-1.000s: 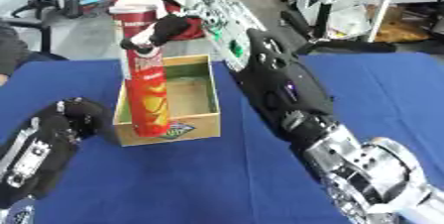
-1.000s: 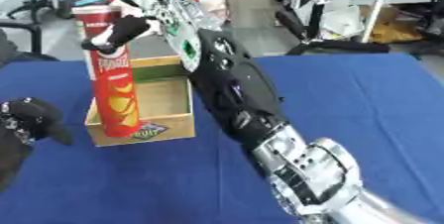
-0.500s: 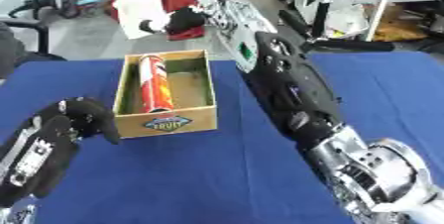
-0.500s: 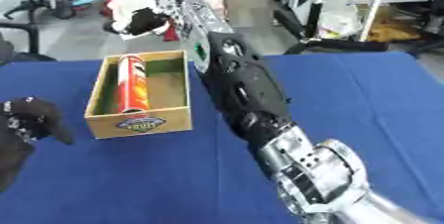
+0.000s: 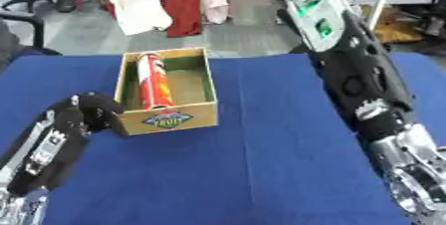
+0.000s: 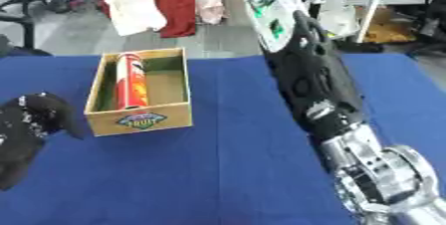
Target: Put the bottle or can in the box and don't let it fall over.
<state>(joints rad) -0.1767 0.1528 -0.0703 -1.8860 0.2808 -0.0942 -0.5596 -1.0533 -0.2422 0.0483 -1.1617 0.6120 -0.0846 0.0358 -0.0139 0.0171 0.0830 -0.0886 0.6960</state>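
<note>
Left eye view: our can lies flat in the box; left hand curled empty at eight o'clock, right hand at the top edge; next, re-stand it.

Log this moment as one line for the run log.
can: red tube can lying in wooden box, left side | left hand: beside box | right hand: at top edge of view | surface: blue table

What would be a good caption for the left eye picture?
A red can lies on its side in the cardboard box on the blue table; the left hand hovers beside it.
</note>
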